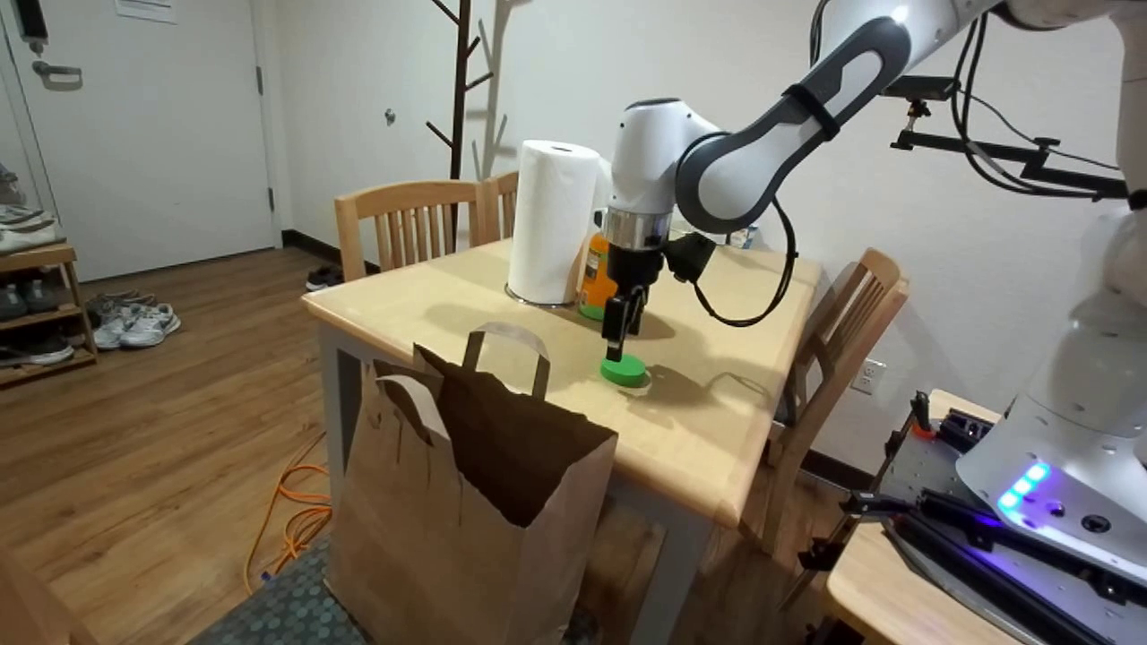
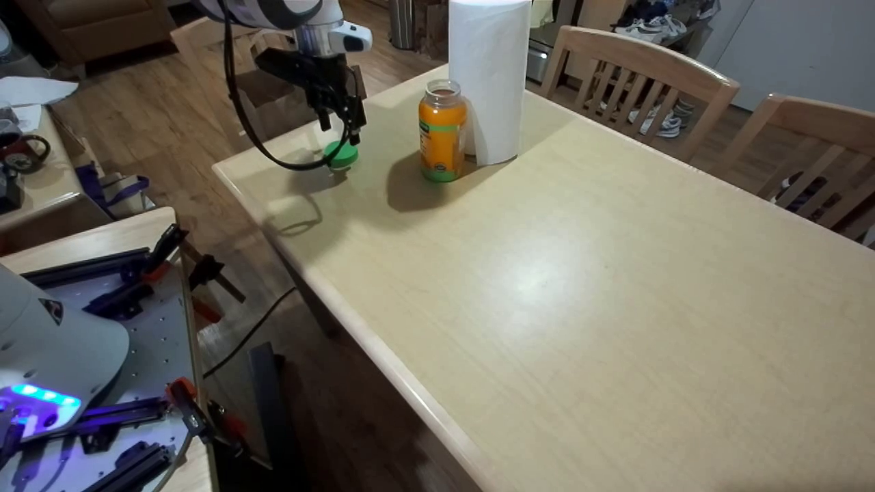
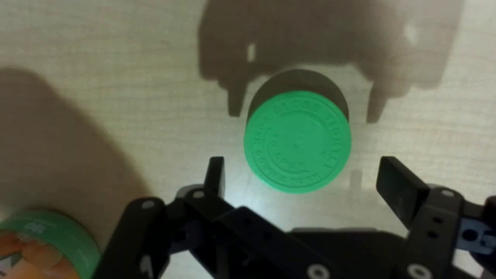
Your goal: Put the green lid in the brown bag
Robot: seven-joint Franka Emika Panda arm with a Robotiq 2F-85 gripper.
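Observation:
The green lid (image 1: 624,370) lies flat on the table near the edge by the bag; it also shows in an exterior view (image 2: 340,155) and in the wrist view (image 3: 297,142). My gripper (image 1: 625,339) is open and empty just above the lid, pointing down. In the wrist view the fingertips (image 3: 303,164) are spread wider than the lid, one on each side, not touching it. The brown bag (image 1: 448,537) stands open on a chair at the table's end, its mouth lower than the gripper. Part of it shows behind the gripper in an exterior view (image 2: 273,113).
An orange jar (image 2: 442,140) without a lid stands near the gripper, with a tall paper towel roll (image 2: 489,82) beside it. The bag's looped handles (image 1: 511,340) stick up above its mouth. Wooden chairs (image 1: 412,215) surround the table (image 2: 581,307).

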